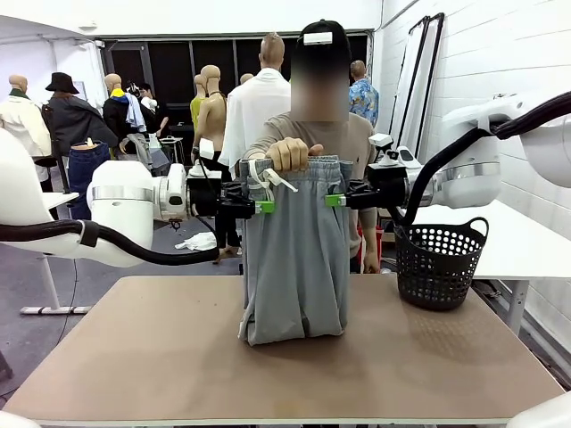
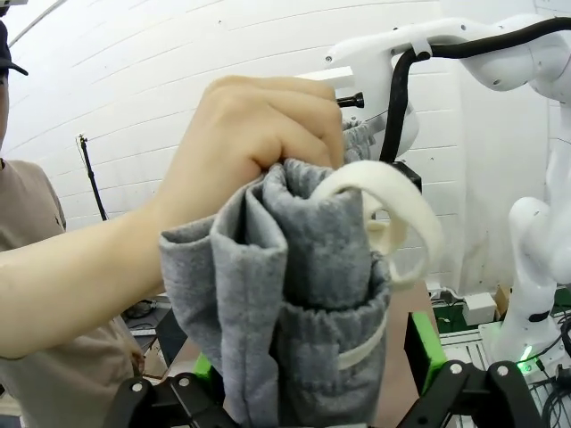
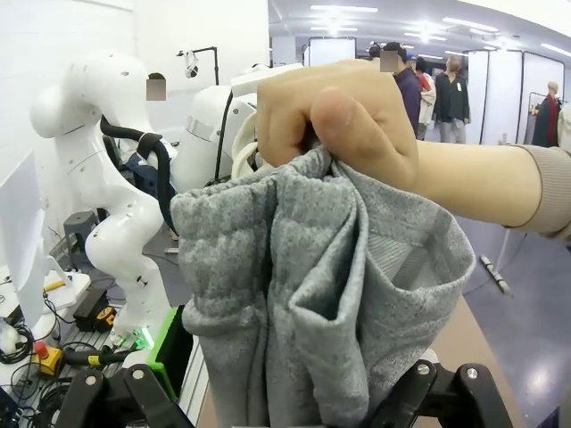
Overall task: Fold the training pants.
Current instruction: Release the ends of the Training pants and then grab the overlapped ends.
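Observation:
The training pants (image 1: 294, 259) hang upright over the table, light grey, their lower end resting crumpled on the top. A person's hand (image 1: 287, 153) grips the bunched waistband from above, and the white drawstring (image 2: 393, 214) loops out beside the fist. My left gripper (image 1: 261, 207) stands open at the waistband's left edge, with the grey cloth (image 2: 294, 312) between its green-padded fingers (image 2: 426, 352). At the right edge my right gripper (image 1: 336, 200) is also open. In the right wrist view the waistband (image 3: 312, 267) hangs between that gripper's fingers (image 3: 169, 348), below the person's fist (image 3: 339, 111).
A black perforated basket (image 1: 440, 263) stands on the table's right side, close behind my right arm. The brown table (image 1: 161, 357) has bare room in front of and to the left of the pants. The person stands at the far edge.

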{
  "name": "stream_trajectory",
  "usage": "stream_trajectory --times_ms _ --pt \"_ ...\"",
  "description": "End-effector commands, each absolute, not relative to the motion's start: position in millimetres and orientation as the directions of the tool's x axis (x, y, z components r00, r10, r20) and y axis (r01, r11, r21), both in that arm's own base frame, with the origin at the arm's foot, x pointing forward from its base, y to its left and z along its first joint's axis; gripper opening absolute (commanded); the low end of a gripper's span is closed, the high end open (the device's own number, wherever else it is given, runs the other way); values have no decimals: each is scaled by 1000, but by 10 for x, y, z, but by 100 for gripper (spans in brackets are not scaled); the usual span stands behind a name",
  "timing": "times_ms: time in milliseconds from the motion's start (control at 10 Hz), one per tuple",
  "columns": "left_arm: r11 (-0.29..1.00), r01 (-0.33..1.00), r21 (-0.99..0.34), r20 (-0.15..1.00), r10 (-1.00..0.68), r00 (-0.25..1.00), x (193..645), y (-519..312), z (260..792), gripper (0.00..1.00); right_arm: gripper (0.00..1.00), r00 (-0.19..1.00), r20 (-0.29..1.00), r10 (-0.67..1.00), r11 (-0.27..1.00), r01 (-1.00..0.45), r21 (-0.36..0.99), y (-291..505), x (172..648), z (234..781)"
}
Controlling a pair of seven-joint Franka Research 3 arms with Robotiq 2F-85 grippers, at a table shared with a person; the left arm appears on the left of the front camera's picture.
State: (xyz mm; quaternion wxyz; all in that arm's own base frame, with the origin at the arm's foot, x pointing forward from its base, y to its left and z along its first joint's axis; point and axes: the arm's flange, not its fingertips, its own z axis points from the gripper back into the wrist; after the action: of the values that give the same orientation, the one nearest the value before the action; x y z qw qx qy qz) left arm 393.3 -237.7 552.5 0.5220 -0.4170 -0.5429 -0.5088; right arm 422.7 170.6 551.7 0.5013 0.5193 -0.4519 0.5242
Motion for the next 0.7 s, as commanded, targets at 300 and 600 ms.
stream_trajectory --times_ms 300,600 --pt "109 985 131 991 -56 -125 4159 -2502 5531 100 100 31 999 34 -81 -996 33 1800 4447 5532" --pt "135 981 139 990 -40 -134 4189 -2522 5612 95 82 5 997 74 -82 -997 11 1818 4483 5526"
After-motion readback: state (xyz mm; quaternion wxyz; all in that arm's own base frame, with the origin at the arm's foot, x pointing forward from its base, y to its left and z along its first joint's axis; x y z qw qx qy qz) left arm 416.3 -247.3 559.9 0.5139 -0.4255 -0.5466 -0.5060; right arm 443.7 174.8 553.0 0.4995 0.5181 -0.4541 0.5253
